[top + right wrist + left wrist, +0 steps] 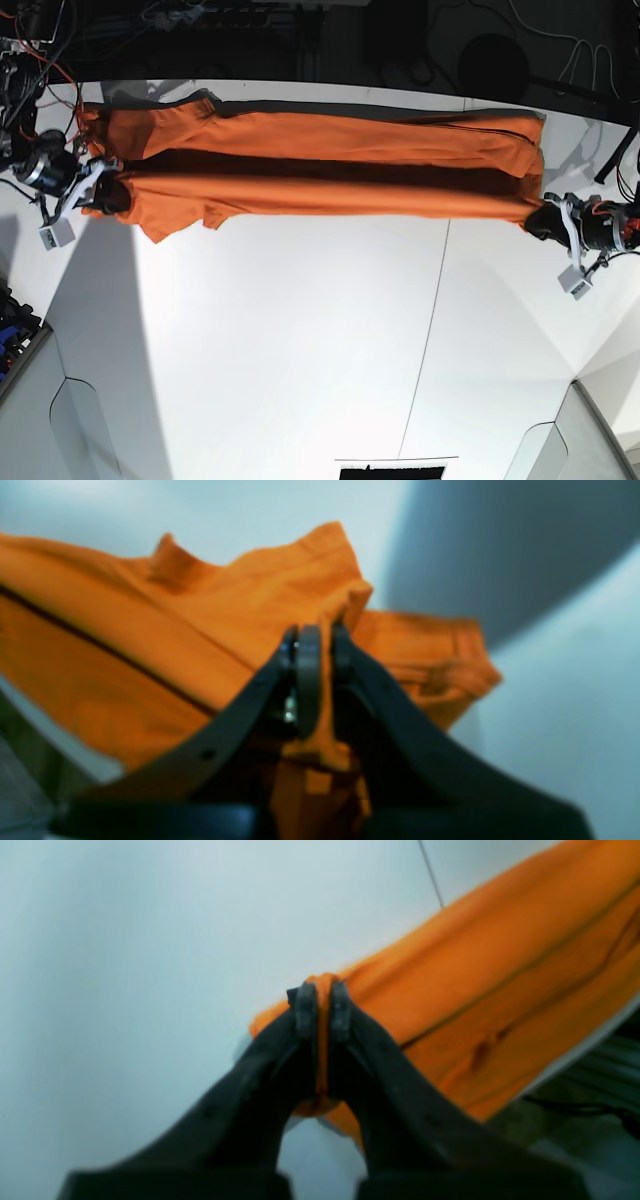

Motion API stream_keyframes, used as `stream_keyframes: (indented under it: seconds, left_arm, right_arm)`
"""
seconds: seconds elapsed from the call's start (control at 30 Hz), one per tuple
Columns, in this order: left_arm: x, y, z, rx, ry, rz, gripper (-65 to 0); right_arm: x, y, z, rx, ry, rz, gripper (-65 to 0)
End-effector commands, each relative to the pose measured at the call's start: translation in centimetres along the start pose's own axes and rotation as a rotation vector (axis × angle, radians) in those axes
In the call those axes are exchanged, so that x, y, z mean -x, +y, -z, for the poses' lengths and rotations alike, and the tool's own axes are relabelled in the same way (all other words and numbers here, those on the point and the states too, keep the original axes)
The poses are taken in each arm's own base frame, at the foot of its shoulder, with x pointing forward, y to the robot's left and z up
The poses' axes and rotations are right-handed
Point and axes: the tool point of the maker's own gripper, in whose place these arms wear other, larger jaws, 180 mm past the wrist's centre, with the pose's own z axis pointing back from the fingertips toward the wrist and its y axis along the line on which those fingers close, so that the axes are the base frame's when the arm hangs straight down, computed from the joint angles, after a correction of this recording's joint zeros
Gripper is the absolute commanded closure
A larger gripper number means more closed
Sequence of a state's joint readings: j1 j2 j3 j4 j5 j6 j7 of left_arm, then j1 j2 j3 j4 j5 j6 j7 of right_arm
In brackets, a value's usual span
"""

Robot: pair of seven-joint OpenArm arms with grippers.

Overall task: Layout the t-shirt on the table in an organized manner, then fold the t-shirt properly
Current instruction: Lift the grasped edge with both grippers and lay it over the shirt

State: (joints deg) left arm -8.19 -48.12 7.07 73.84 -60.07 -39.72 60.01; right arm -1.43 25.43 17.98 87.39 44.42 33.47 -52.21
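Observation:
The orange t-shirt (pixel 320 165) is stretched taut in a long band across the far side of the white table (pixel 300 340). My left gripper (pixel 323 1007) is shut on one end of the t-shirt (pixel 500 990); in the base view it is at the right (pixel 545 218). My right gripper (pixel 320 652) is shut on the other end of the t-shirt (pixel 150 630), near a sleeve (pixel 430 655); in the base view it is at the left (pixel 100 185). Both wrist views show cloth pinched between the closed fingers.
A thin dark seam (pixel 428 335) runs across the table from front to back. The table's far edge (pixel 400 95) lies just behind the shirt, with dark cables beyond. Grey panels stand at the front left (pixel 60 400) and front right (pixel 590 430) corners.

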Motion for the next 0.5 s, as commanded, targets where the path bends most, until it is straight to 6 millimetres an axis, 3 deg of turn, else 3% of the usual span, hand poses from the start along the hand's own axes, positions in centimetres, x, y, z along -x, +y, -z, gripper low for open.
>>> stream_keyframes:
  seconds: [0.0,0.2,0.33,0.47]
  left_arm:
    - [-0.7,0.7,-1.2,-0.021,-0.02,0.016,0.0]
    - [2.2,-0.2,-0.3,0.01,0.039,-0.015,0.0]
    - [3.2,-0.5,0.0,0.02,0.056,-0.025,0.0]
    - [3.5,-0.6,0.1,0.023,0.063,-0.029,-19.9]
  right_arm:
    - [-1.6,0.0,-0.9,0.002,-0.046,-0.035,0.0]
    - [0.2,0.6,-1.1,-0.002,-0.013,-0.035,0.0]
    - [0.4,0.5,-1.1,0.003,-0.007,-0.037,0.0]
    - [0.7,0.3,-1.1,0.013,0.01,-0.038,-2.0]
